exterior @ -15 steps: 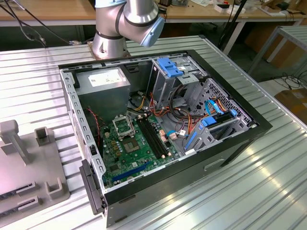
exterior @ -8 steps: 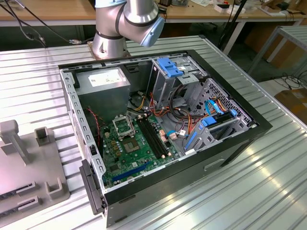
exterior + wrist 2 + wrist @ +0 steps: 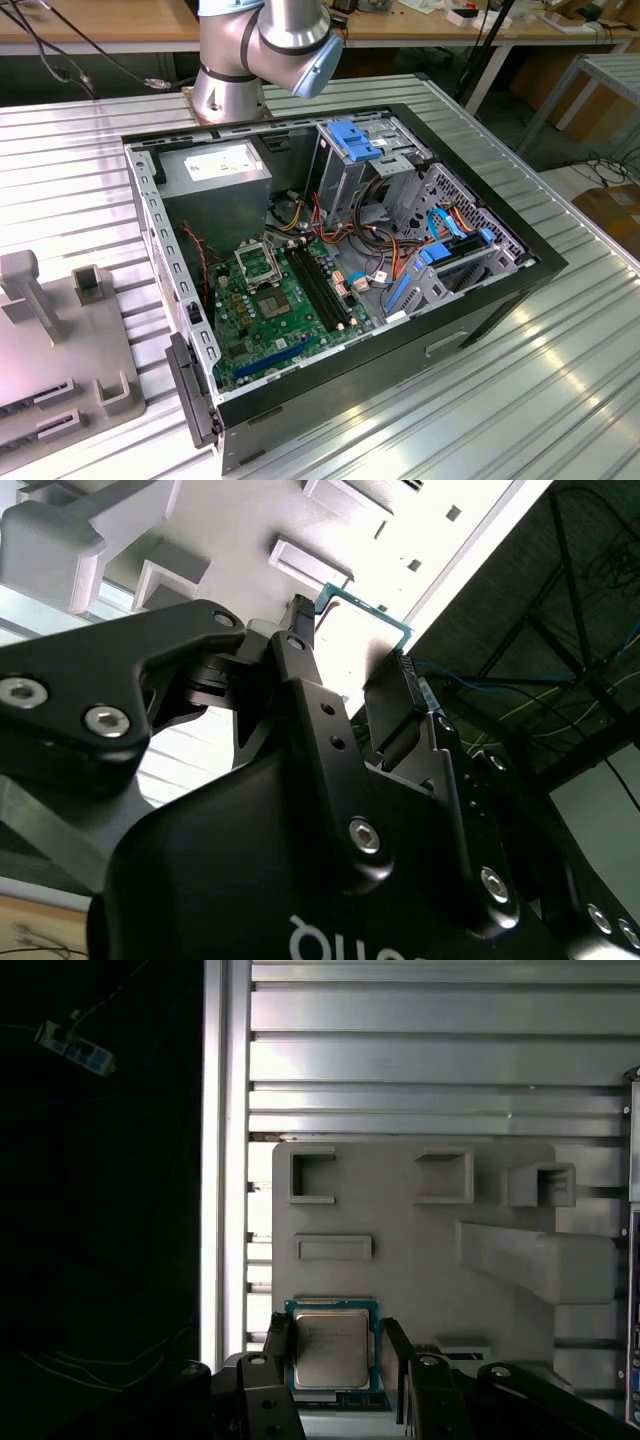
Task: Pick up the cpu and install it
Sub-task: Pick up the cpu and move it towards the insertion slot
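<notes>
Pincer [image 3: 334, 1352] clenched on the cpu [image 3: 332, 1346], one finger [image 3: 277, 1345] against each opposite edge, the chip's silver top facing the camera in the first wrist view. Chip is held in the air at the edge of the grey tray [image 3: 400, 1250]. In the exterior view the tray lies on the ribbed metal worktop [image 3: 500, 400] at 9 o'clock from the open computer case [image 3: 500, 290]. Motherboard [image 3: 270, 320] lies inside, with the socket frame [image 3: 255, 265] toward its 12 o'clock end.
</notes>
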Motion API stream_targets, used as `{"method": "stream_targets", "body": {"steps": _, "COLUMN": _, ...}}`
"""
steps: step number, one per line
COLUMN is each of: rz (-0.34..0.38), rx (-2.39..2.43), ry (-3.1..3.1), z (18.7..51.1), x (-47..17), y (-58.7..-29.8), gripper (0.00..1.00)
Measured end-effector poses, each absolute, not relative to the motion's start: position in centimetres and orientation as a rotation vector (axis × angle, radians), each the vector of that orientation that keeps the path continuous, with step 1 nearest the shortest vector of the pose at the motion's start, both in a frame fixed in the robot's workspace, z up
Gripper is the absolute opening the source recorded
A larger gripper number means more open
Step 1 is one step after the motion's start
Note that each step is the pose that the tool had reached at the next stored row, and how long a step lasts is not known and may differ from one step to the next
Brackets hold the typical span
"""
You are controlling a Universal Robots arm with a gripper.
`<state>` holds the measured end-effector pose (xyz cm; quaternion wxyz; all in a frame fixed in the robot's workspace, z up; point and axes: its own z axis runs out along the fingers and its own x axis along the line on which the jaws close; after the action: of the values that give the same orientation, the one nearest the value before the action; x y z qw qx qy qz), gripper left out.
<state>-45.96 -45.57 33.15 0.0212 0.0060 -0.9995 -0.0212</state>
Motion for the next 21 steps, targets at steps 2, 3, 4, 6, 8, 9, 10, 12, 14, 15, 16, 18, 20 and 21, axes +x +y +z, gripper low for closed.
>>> {"method": "stream_targets", "body": {"steps": 2, "rz": -0.066, "rx": 0.019, "ry": -3.098, "z": 33.3, "x": -46.0, "y": -45.6, "gripper": 0.46}}
{"method": "stream_targets", "body": {"steps": 3, "rz": -0.066, "rx": 0.019, "ry": -3.098, "z": 33.4, "x": -46.0, "y": -45.6, "gripper": 0.46}}
{"method": "stream_targets", "body": {"steps": 4, "rz": -0.066, "rx": 0.019, "ry": -3.098, "z": 33.4, "x": -46.0, "y": -45.6, "gripper": 0.46}}
{"method": "stream_targets", "body": {"steps": 6, "rz": -0.066, "rx": 0.019, "ry": -3.098, "z": 33.6, "x": -46.0, "y": -45.6, "gripper": 0.46}}
{"method": "stream_targets", "body": {"steps": 8, "rz": -0.066, "rx": 0.019, "ry": -3.098, "z": 33.8, "x": -46.0, "y": -45.6, "gripper": 0.46}}
{"method": "stream_targets", "body": {"steps": 9, "rz": -0.066, "rx": 0.019, "ry": -3.098, "z": 33.8, "x": -46.0, "y": -45.6, "gripper": 0.46}}
{"method": "stream_targets", "body": {"steps": 10, "rz": -0.066, "rx": 0.019, "ry": -3.098, "z": 33.9, "x": -46.0, "y": -45.6, "gripper": 0.46}}
{"method": "stream_targets", "body": {"steps": 12, "rz": -0.066, "rx": 0.019, "ry": -3.098, "z": 34.0, "x": -46.0, "y": -45.6, "gripper": 0.46}}
{"method": "stream_targets", "body": {"steps": 14, "rz": -0.066, "rx": 0.019, "ry": -3.098, "z": 34.1, "x": -46.0, "y": -45.6, "gripper": 0.46}}
{"method": "stream_targets", "body": {"steps": 15, "rz": -0.066, "rx": 0.019, "ry": -3.098, "z": 34.2, "x": -46.0, "y": -45.6, "gripper": 0.46}}
{"method": "stream_targets", "body": {"steps": 16, "rz": -0.066, "rx": 0.019, "ry": -3.098, "z": 34.2, "x": -46.0, "y": -45.6, "gripper": 0.46}}
{"method": "stream_targets", "body": {"steps": 18, "rz": -0.066, "rx": 0.019, "ry": -3.098, "z": 34.4, "x": -46.0, "y": -45.6, "gripper": 0.46}}
{"method": "stream_targets", "body": {"steps": 20, "rz": -0.066, "rx": 0.019, "ry": -3.098, "z": 34.5, "x": -46.0, "y": -45.6, "gripper": 0.46}}
{"method": "stream_targets", "body": {"steps": 21, "rz": -0.066, "rx": 0.019, "ry": -3.098, "z": 34.5, "x": -46.0, "y": -45.6, "gripper": 0.46}}
